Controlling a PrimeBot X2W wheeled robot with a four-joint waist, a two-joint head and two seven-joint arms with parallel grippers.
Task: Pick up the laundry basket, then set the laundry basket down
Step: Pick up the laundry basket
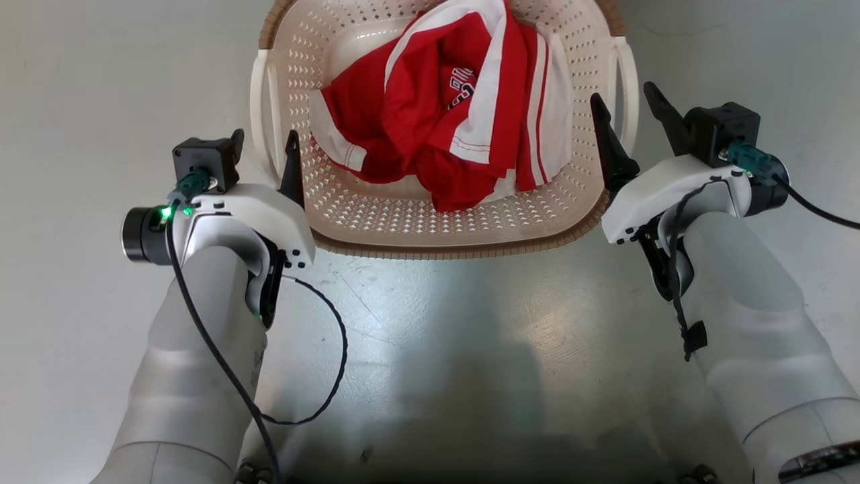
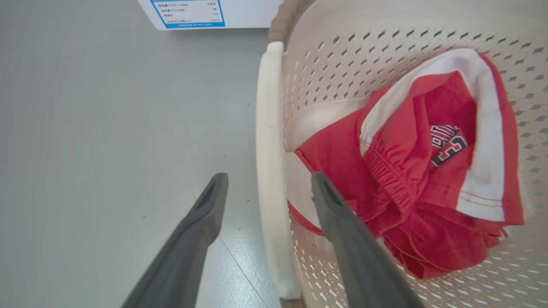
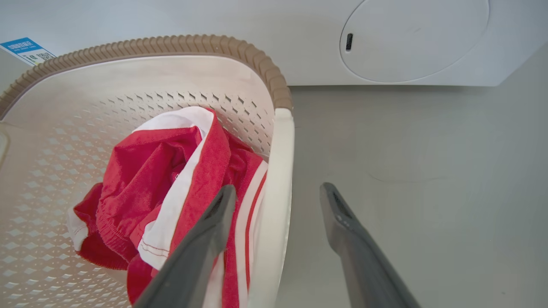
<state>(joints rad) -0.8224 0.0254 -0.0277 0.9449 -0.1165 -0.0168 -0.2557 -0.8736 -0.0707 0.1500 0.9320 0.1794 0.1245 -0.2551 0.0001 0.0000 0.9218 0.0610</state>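
Observation:
The laundry basket is cream, perforated and brown-rimmed, and stands on the grey floor straight ahead with a red-and-white garment in it. My left gripper is open and straddles the near end of the left loop handle, one finger inside the basket and one outside. On the other side my right gripper is open in the same way around the right loop handle. In the wrist views neither gripper clamps its handle, and a gap shows on both sides.
A white washing machine with a round door stands just beyond the basket. Its blue-and-white label shows at the far left. Bare grey floor lies between my arms and to both sides.

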